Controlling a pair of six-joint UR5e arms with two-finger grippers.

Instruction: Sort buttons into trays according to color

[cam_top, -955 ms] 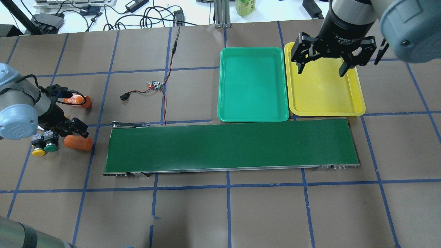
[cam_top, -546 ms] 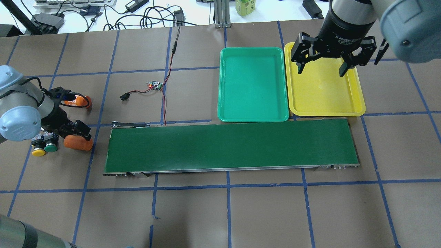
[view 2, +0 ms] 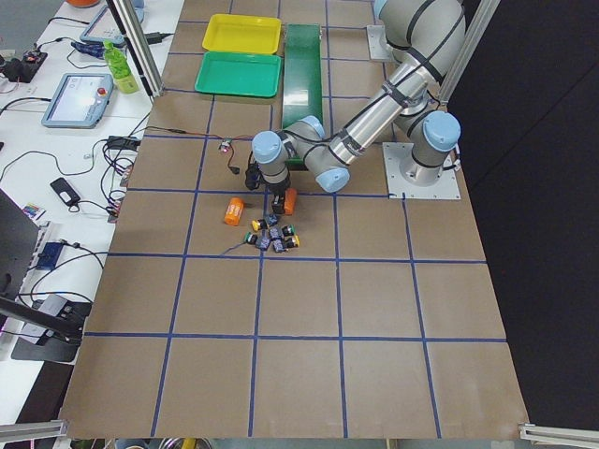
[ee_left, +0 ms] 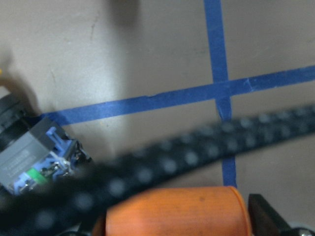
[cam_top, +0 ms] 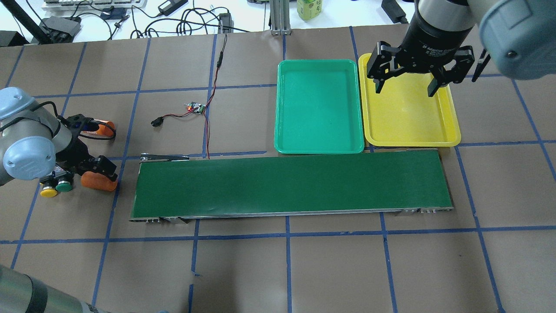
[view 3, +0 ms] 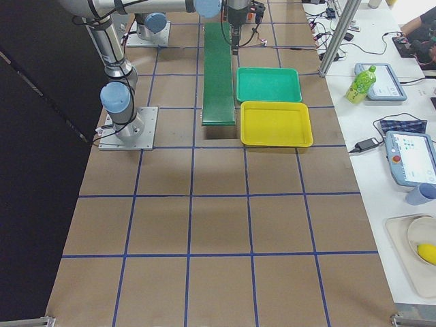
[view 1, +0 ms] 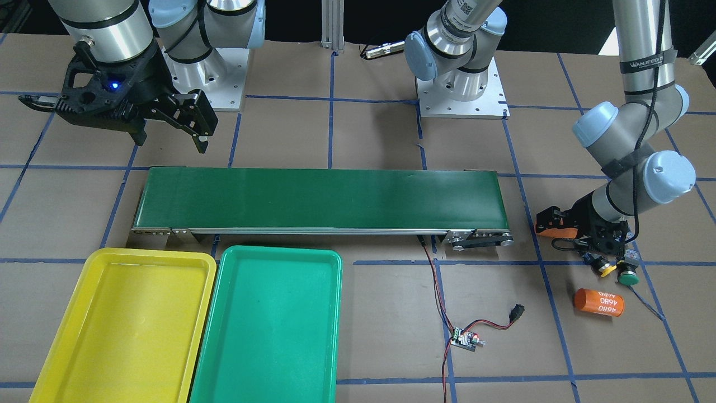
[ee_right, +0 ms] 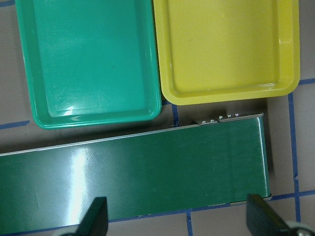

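Both trays are bare: nothing in the green tray, nothing in the yellow tray touching it on the right. So zero sorted, and we'd call this the very first pick.

All the buttons sit in a tight clump on the table, well apart from the trays, past the far end of the belt. From overhead we only make out one yellow cap and one green cap, side by side.

The left claw is down low right at that clump. Its jaws look spread and gripping nothing, and in the wrist view an orange cylinder fills the gap between them, with a button body off to the side.

The right claw hangs wide open and empty over the tray end of the belt.

Next move, as we see it: close the left claw on the cylinder and lift it.
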